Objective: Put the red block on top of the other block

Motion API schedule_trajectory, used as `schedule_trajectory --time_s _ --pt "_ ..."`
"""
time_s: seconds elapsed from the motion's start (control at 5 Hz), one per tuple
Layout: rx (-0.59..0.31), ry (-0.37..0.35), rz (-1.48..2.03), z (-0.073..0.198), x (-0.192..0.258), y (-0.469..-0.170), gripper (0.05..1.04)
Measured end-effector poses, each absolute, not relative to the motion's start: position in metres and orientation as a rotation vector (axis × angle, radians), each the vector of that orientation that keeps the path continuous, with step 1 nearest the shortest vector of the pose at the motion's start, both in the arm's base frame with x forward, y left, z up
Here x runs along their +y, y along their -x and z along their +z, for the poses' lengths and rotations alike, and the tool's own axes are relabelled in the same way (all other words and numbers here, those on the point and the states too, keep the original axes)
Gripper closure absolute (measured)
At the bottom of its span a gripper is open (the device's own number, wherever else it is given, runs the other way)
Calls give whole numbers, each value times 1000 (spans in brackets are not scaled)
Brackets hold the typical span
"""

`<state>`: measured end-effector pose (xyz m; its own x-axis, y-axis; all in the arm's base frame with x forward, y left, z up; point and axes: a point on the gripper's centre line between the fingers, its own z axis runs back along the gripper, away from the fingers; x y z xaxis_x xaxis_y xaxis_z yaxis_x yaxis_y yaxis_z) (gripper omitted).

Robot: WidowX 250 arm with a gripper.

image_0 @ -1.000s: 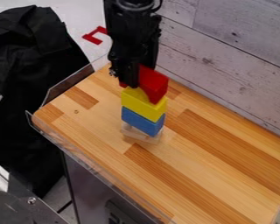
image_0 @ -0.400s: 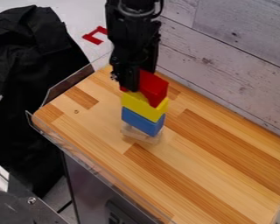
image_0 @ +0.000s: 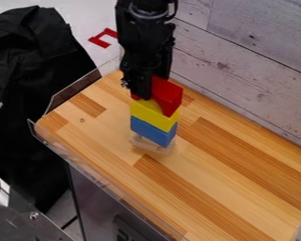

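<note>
The fingers (image_0: 140, 88), clamped on the red block (image_0: 168, 96), have shifted it slightly rightward over the yellow block (image_0: 154, 116).

smooth wood tabletop (image_0: 232, 188), matt cloth (image_0: 34, 61), clear plastic panel (image_0: 73, 90)

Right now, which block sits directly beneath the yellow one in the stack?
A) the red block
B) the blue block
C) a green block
B: the blue block lies right under the yellow block, with the red block above the yellow.
</note>
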<state>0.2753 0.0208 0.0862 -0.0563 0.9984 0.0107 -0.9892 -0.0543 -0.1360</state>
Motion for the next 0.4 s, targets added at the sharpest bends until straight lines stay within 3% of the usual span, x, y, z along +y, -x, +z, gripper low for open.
schedule_trajectory --time_s 0.2,0.4 --pt "-77 81 1614 83 18 -272 178" --pt "-75 91 1610 82 17 -272 82"
